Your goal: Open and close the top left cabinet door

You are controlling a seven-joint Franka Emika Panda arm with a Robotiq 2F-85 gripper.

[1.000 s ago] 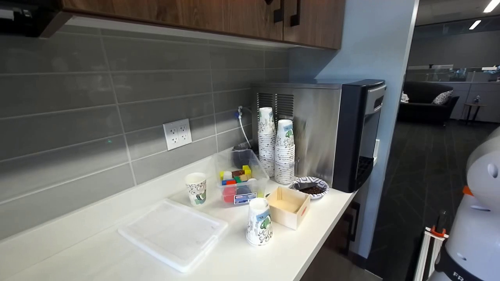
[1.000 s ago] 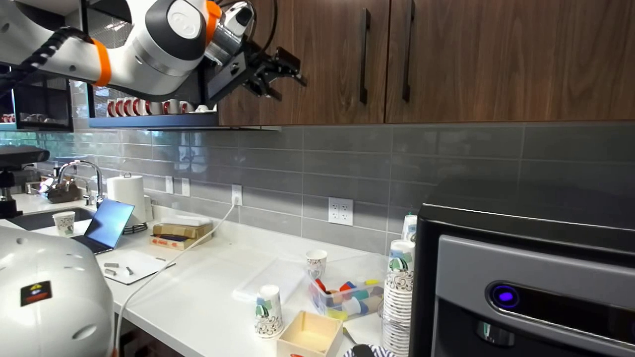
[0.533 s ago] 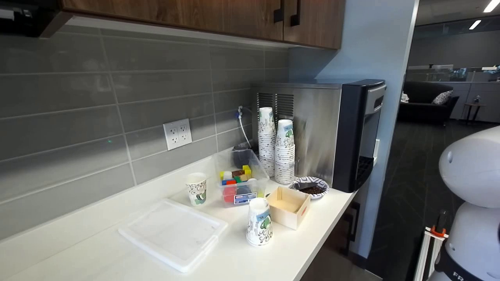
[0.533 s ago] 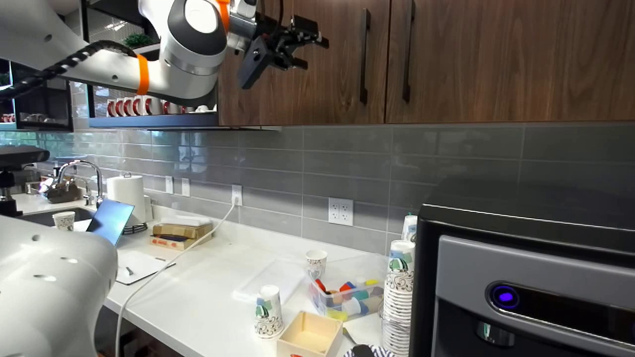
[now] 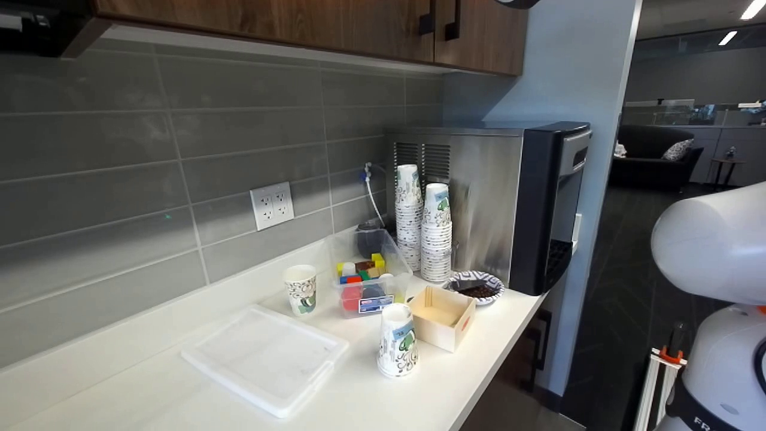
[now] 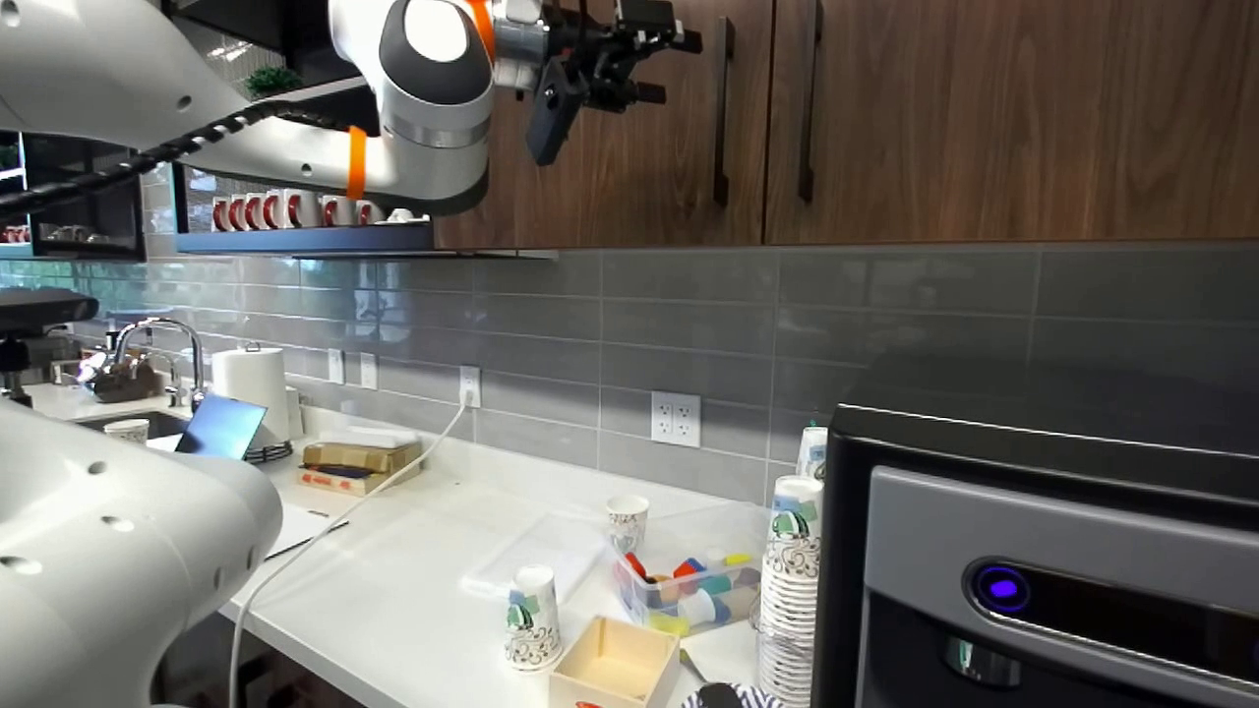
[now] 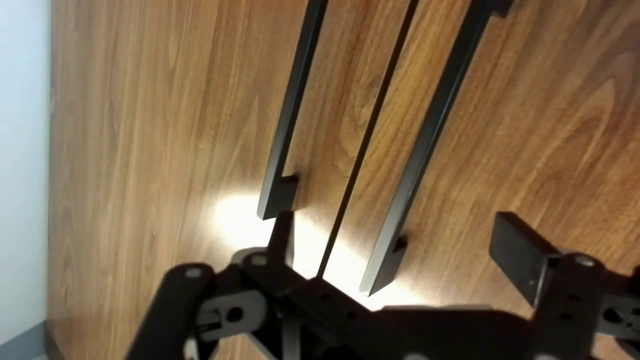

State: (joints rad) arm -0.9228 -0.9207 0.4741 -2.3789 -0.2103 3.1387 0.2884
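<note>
1. a kitchen, with a white counter (image 6: pixel 423 570) and a grey tiled wall (image 6: pixel 531 315) behind it
2. nearest in an exterior view: the machine (image 6: pixel 1043 536) at right, and the arm (image 6: pixel 315 162) stretched across at left
3. on the counter: a wooden box (image 5: pixel 434 332) just beside some upturned cups (image 5: pixel 398 341), with a clear bin (image 5: pixel 376 304) of coloured blocks (image 5: pixel 364 267) behind them and a flat lid (image 5: pixel 266 358) to one side
4. above, the gripper (image 7: pixel 395 230) is released, its fingers (image 7: pixel 522 255) well apart; in the wrist view the end of a handle (image 7: pixel 423 150) shows between them
5. in an exterior view it hangs before the left door (image 6: pixel 639 177), near the left handle (image 6: pixel 722 113) and apart from it
6. the left door is high on the wall, closed, beside the right door (image 6: pixel 1013 118), a thin dark seam (image 7: pixel 366 145) between them; both doors show in both exterior views
7. farther along: a towel roll (image 6: pixel 251 393), a laptop (image 6: pixel 224 428), and mugs (image 6: pixel 266 211) on a shelf (image 6: pixel 305 241)
8. farthest, in an exterior view, a dark sofa (image 5: pixel 645 164)
</note>
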